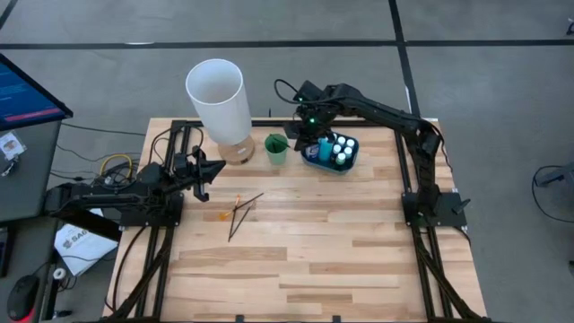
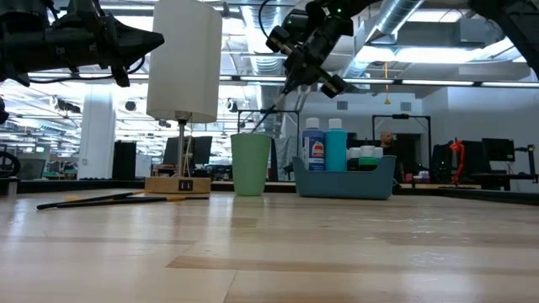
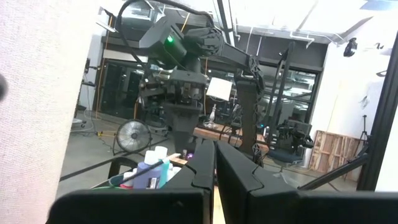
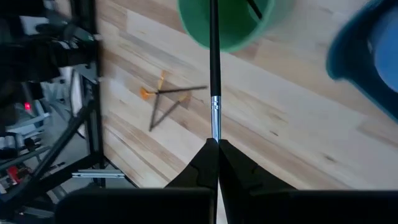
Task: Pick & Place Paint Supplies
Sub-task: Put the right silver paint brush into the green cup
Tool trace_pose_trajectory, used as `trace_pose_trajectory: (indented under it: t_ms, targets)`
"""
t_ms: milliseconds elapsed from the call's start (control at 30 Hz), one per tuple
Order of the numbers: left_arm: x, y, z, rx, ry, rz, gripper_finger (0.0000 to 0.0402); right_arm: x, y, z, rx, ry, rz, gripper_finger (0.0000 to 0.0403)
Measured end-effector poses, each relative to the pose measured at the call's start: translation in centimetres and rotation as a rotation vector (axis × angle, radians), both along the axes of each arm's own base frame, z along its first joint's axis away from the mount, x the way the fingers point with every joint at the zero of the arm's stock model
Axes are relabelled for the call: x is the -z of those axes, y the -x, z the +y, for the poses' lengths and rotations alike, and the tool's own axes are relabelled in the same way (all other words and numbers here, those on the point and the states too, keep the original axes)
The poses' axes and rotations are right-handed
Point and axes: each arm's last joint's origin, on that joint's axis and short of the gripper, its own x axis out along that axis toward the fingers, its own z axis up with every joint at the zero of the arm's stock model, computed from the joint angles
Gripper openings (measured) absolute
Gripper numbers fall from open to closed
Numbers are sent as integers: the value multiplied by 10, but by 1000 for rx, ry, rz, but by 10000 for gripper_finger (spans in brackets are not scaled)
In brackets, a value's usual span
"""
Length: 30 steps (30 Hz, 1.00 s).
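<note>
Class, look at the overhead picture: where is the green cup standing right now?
In the high view the green cup stands at the table's far edge, between the white lamp on its left and the blue tray of bottles on its right.

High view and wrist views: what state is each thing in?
Right gripper: shut on brush.
Brush: held, tip over green cup.
Green cup: upright.
Blue tray: holding upright bottles.
Loose brushes: lying crossed on table.
Left gripper: shut, empty.

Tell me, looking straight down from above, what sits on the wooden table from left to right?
Left gripper → loose brushes → white lamp → green cup → right gripper holding a brush → blue tray of paint bottles.
</note>
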Motion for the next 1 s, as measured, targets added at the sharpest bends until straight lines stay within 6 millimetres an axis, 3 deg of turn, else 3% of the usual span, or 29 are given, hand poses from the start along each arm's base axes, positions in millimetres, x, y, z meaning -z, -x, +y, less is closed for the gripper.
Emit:
trace_pose_trajectory:
  t_ms: [1000]
  targets:
    - [0,0,0,0,0,0,2,6,2,-5,20,46,54,0]
